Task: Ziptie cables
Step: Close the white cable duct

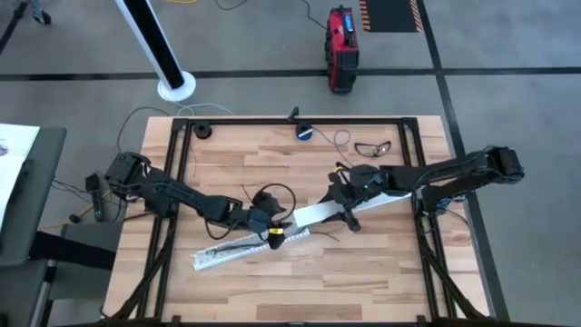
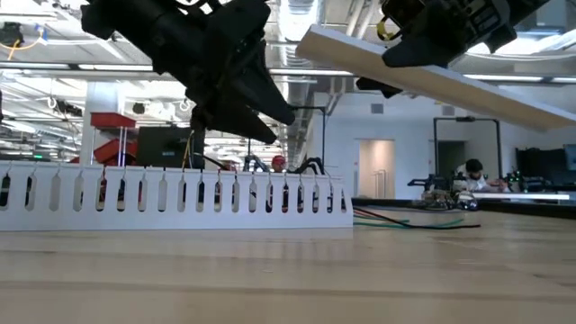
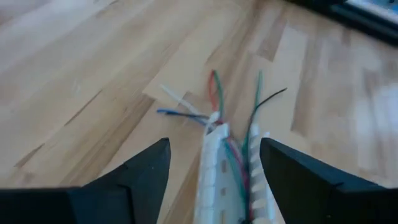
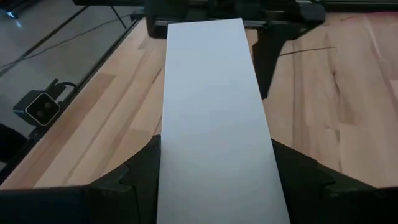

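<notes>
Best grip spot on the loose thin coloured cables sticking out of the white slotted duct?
Grip the thin coloured cables just past the end of the white slotted plastic duct, where they are still bunched; farther out they splay. Come from above, fingers straddling the bunch across its run. The left gripper is open there, lined up along the duct. The right gripper holds the flat white cover strip.

Left gripper (image 1: 275,233) sits near table (image 1: 381,272) centre, directly over the upper end of a white perforated strip (image 1: 231,250) that runs away from it toward the near-left. Thin dark cables (image 1: 238,243) lie along this strip, just behind the gripper. Right gripper (image 1: 345,207) is up and to the right of the left one, fingers closed across a flat white strip (image 1: 318,214), which extends from it toward the left gripper. Glasses (image 1: 372,146) lie beyond the right gripper.
</notes>
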You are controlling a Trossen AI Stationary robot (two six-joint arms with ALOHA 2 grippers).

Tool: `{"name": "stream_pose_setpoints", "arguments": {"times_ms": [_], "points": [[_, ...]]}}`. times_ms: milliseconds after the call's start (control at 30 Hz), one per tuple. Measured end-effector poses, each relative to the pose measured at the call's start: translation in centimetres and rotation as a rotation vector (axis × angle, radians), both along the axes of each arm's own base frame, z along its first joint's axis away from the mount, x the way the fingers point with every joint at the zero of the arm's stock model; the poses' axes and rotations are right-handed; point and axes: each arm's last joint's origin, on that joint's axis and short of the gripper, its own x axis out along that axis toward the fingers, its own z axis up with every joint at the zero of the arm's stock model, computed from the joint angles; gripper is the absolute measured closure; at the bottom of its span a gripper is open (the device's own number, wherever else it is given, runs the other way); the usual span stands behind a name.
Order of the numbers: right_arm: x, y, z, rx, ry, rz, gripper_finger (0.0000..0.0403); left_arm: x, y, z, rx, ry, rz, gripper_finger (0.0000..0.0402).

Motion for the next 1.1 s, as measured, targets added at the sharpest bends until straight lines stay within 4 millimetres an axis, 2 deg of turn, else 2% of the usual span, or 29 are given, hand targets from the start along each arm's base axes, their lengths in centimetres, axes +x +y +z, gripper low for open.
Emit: {"name": "stream_pose_setpoints", "arguments": {"times_ms": [333,433,567,900,1100], "points": [[-0.4,-0.1,0.3,-0.020,-0.004,0.008,0.0183,2.2,-0.9,-3.2,-0.042,-0.018,-0.074,0.0137],[-0.4,-0.1,0.2,-0.023,0.011,0.009,0.0183,2.9,-1.1,-3.1,-0.039,-0.003,-0.079,0.0136],[-0.4,-0.1,0.2,-0.024,0.008,0.009,0.0183,2.7,-1.0,-3.6,-0.009,0.074,-0.083,0.0136],[-0.4,-0.1,0.2,-0.042,0.002,0.019,0.0183,2.5,-1.0,-3.9,-0.018,0.117,-0.105,0.0136],[-0.4,-0.2,0.2,-0.047,0.001,0.021,0.0183,2.8,-0.9,-4.5,-0.079,0.120,-0.132,0.0136]]}}
